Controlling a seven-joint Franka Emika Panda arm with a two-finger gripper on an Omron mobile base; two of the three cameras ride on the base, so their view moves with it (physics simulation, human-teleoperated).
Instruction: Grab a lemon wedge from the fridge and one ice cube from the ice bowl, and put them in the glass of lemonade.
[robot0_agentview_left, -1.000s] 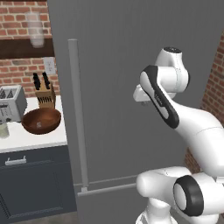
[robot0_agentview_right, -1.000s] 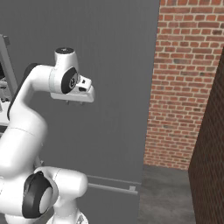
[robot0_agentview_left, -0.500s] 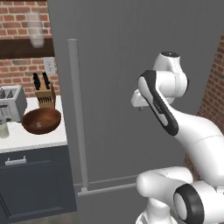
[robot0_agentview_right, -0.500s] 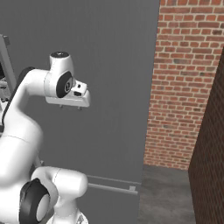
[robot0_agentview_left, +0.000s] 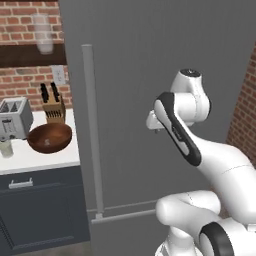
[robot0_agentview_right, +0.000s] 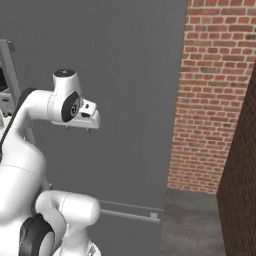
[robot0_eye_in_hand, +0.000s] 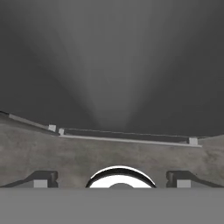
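Observation:
The fridge (robot0_agentview_left: 165, 60) is the tall dark-grey appliance ahead, its door shut, with a long vertical bar handle (robot0_agentview_left: 93, 135) on its left side. The lemon wedge is hidden behind that door. My gripper (robot0_agentview_left: 154, 128) hangs in front of the door at mid height, right of the handle and clear of it, pointing downward (robot0_agentview_right: 79, 128). In the hand view its fingertips (robot0_eye_in_hand: 42, 179) stand wide apart, open and empty. The reddish-brown ice bowl (robot0_agentview_left: 50, 138) sits on the white counter at left. The glass of lemonade (robot0_agentview_left: 6, 148) stands at that counter's left edge.
A toaster (robot0_agentview_left: 14, 118) and a knife block (robot0_agentview_left: 52, 107) stand behind the bowl. A frosted glass (robot0_agentview_left: 44, 33) sits on the dark shelf above. A brick wall (robot0_agentview_right: 210, 100) closes the right side. A horizontal bar (robot0_agentview_right: 131, 214) crosses the fridge low down.
The hand has sunk lower and drifted left along the fridge door, toward the handle. The base has shifted slightly left; the counter things have not moved.

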